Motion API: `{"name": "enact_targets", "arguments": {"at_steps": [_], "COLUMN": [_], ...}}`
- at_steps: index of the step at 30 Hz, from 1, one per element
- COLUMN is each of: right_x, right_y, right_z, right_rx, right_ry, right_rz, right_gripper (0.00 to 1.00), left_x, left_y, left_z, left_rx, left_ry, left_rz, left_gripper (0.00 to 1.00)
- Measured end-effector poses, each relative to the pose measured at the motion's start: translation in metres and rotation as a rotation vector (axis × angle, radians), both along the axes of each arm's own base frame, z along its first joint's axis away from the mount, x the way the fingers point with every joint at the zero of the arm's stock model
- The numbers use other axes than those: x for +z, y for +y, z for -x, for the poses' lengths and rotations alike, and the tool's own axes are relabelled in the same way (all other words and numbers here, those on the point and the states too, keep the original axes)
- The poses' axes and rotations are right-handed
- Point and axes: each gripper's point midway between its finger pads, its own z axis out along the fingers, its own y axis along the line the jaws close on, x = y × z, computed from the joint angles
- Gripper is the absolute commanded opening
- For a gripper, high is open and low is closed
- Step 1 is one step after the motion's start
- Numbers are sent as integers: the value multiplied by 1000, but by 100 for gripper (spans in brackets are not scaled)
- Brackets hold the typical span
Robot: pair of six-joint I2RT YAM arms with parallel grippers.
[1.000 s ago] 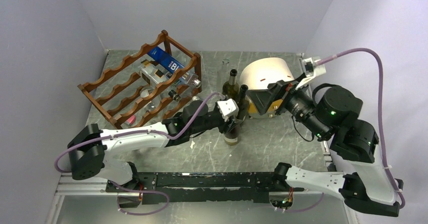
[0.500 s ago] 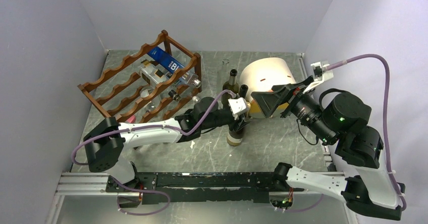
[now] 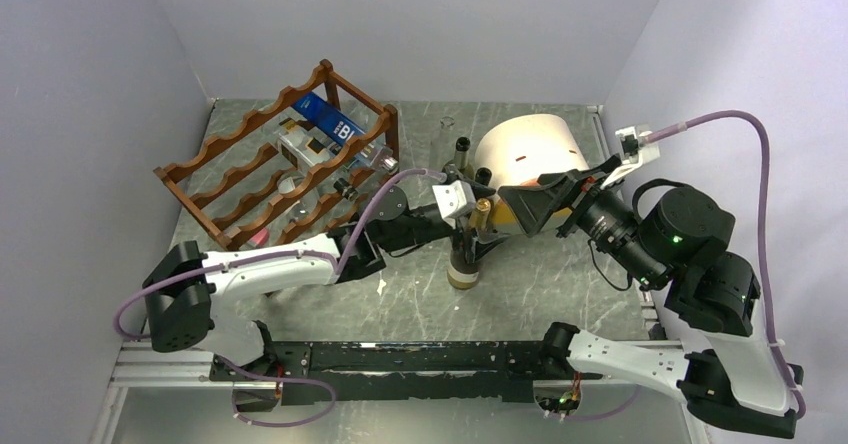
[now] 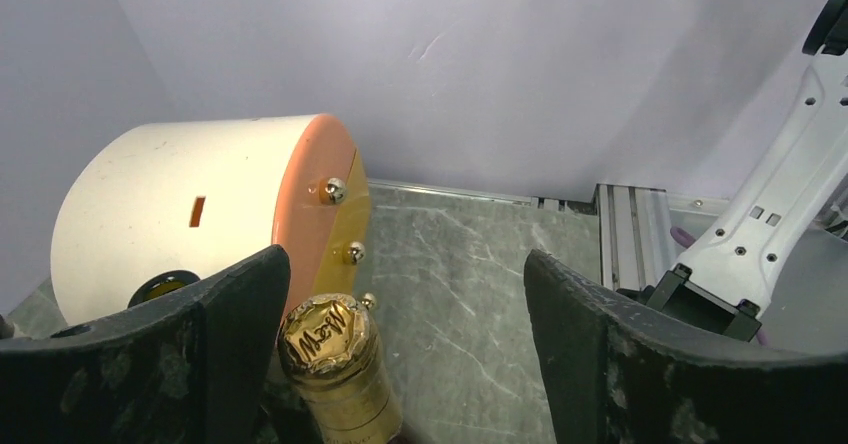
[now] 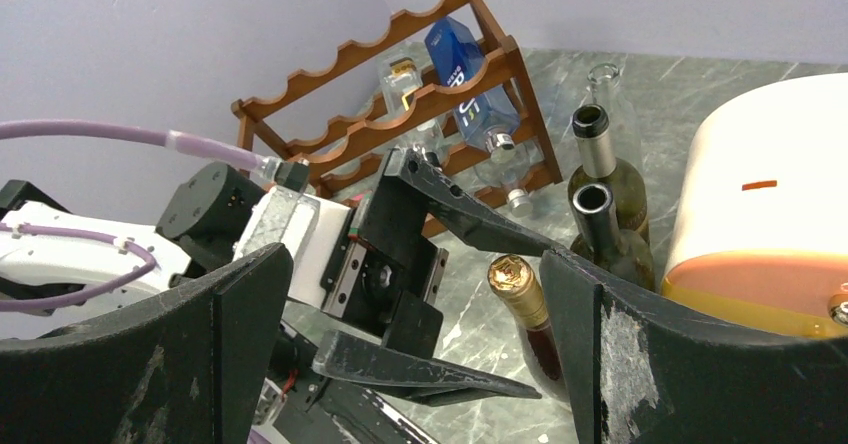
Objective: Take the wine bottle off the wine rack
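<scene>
The wine bottle (image 3: 462,267), dark with a gold foil cap, stands upright on the marble table in front of the reddish-brown wooden wine rack (image 3: 270,174). My left gripper (image 3: 477,226) is open around the bottle's neck. In the left wrist view the gold cap (image 4: 328,339) sits close to the left finger, with a wide gap to the right finger, and the left gripper (image 4: 400,264) grips nothing. My right gripper (image 5: 415,259) is open and empty, hovering just right of the bottle (image 5: 522,299). The rack (image 5: 400,74) shows behind.
A cream-and-orange drum box (image 3: 530,144) lies behind the bottle. Two open dark green bottles (image 3: 461,164) stand between it and the rack. A blue bottle (image 3: 330,119) and clear bottles lie in the rack. Walls close in the table on three sides.
My left gripper has opened and let go of the bottle's neck; the bottle stays standing. The left arm pulled back a little. The right arm barely moved.
</scene>
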Motion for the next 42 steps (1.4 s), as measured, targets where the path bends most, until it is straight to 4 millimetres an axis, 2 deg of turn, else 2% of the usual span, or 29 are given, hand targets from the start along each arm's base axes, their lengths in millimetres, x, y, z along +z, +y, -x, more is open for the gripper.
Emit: {"name": "enact_targets", "arguments": {"at_steps": [4,5,11,18,24,27,33,36,40,42], "right_x": [-3,-4,-9,-9,-6,0,-4,-8,-13,-13], "right_y": [5,7,19,29,32,32,39,43,51,56], "right_z": [-1,-1,-5,-10,-14,-17,-24,-26,-32,-35], "right_rx": [10,14,35,43,40,29,22,23,24,26], "right_ry": [12,15,26,23,7,-10,-4,3,9,11], "right_rz": [9,12,28,48,61,64,91,105,139,148], "right_gripper": [100,100,100,100,100,100,100,100,100,100], "left_x": [4,5,25,46,33,29,19,23,30,27], "left_y": [5,7,27,69,115,142,220,244,267,287], "left_z": [4,6,20,33,22,4,-64,-87,-122,-141], "left_rx": [-10,-15,-41,-8,145,261,597,699,808,885], "left_ry": [6,7,9,26,96,132,236,267,302,333], "left_rz": [-8,-10,-10,-38,-139,-165,-178,-187,-187,-179], "left_gripper": [96,100,99,99,99,99,99,99,99,99]}}
